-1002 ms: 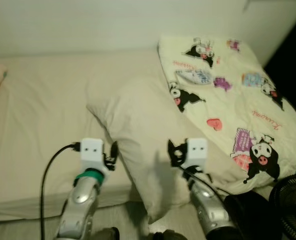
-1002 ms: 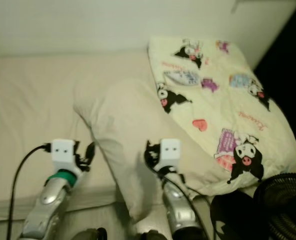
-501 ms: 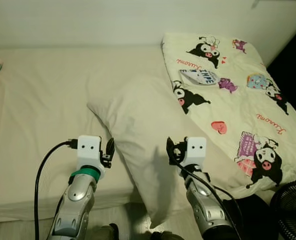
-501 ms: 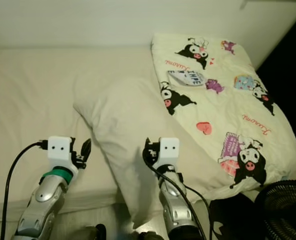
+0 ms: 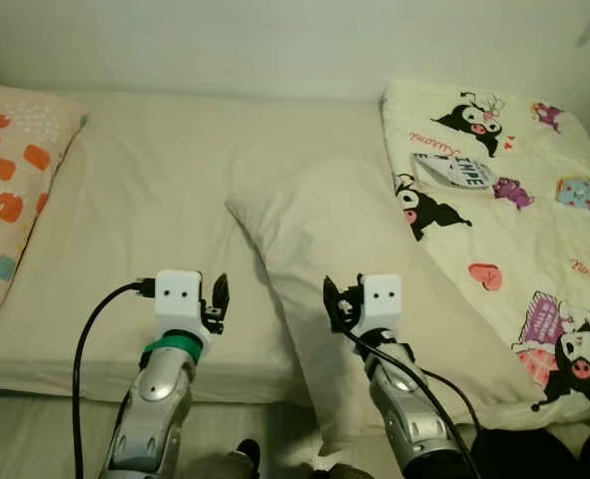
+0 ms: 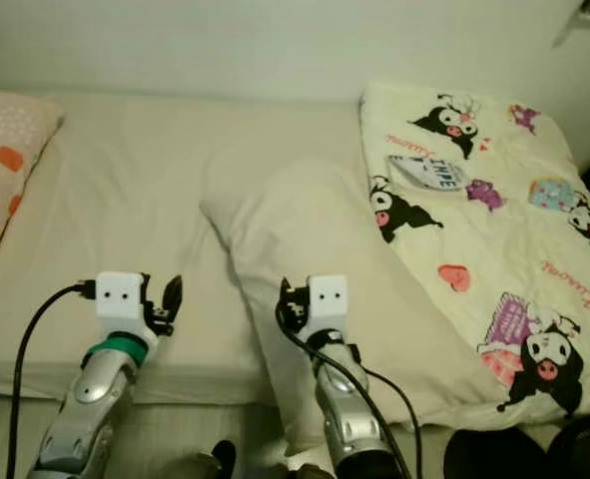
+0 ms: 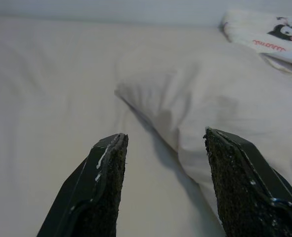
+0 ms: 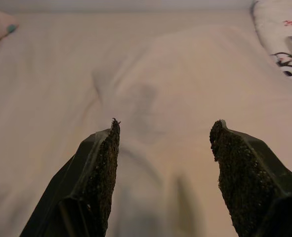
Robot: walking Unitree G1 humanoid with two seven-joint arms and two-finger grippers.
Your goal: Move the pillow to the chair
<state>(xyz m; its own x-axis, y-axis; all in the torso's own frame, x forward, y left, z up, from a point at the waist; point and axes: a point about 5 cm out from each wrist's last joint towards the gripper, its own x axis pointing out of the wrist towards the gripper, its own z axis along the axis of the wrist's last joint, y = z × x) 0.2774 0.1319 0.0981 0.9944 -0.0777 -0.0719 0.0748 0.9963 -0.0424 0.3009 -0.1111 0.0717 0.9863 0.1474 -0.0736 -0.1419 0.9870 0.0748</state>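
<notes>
1. The whole view has slid since a second ago — the patterned pillow (image 5: 10, 190) with orange patches has come in at 9 o'clock and the cartoon-print quilt (image 5: 514, 220) has moved toward 3 o'clock. That is the whole robot turning, not the things moving; the plain cream pillow (image 5: 344, 259) lies as it did against the quilt's edge.
2. For the task this means little: the cream pillow lies on the bed (image 5: 165, 200), its lower corner hanging over the mattress edge at 6 o'clock. No chair can be made out, so the pillow is not where the task wants it.
3. The left gripper (image 5: 219, 299) hovers over the sheet just at 9 o'clock of the pillow, fingers spread wide and holding nothing — the left wrist view shows the pillow's corner ahead between them.
4. The right gripper (image 5: 334, 304) hangs over the pillow's lower half, fingers likewise spread wide and holding nothing.
5. Containers: none can be made out here.
</notes>
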